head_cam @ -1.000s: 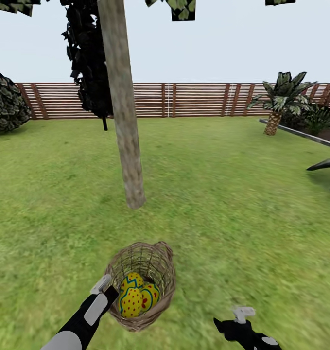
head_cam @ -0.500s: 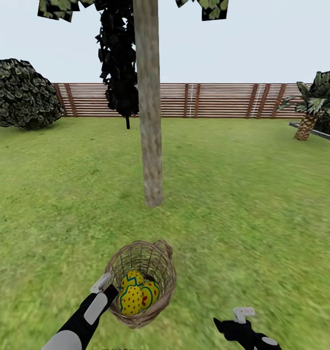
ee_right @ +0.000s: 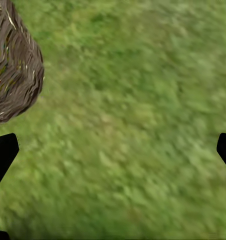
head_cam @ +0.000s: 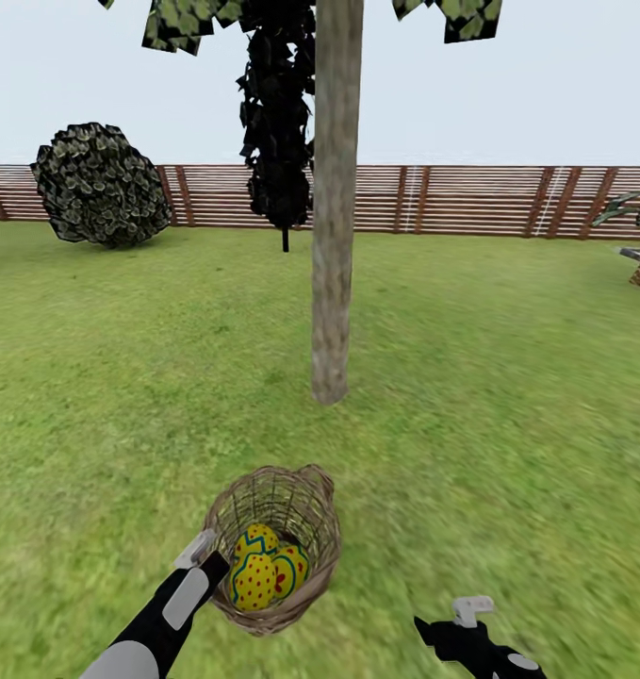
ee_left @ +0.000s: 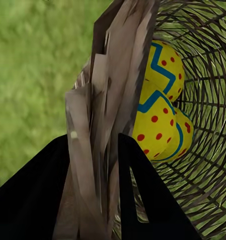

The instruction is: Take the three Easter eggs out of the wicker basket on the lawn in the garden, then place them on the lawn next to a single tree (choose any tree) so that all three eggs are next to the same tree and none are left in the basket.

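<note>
wicker basket hangs from the left pincer, clamped on its rim, eggs inside, just short of the tree. right pincer spread wide, empty. i'd keep it level and set down beside the trunk.

Left arm: black housing with a light grey inset panel, grey segment toward the base. Left tool: black fingers, pale grey tip bracket. Right tool: black angular body, white-grey clip, small grey disc
</note>
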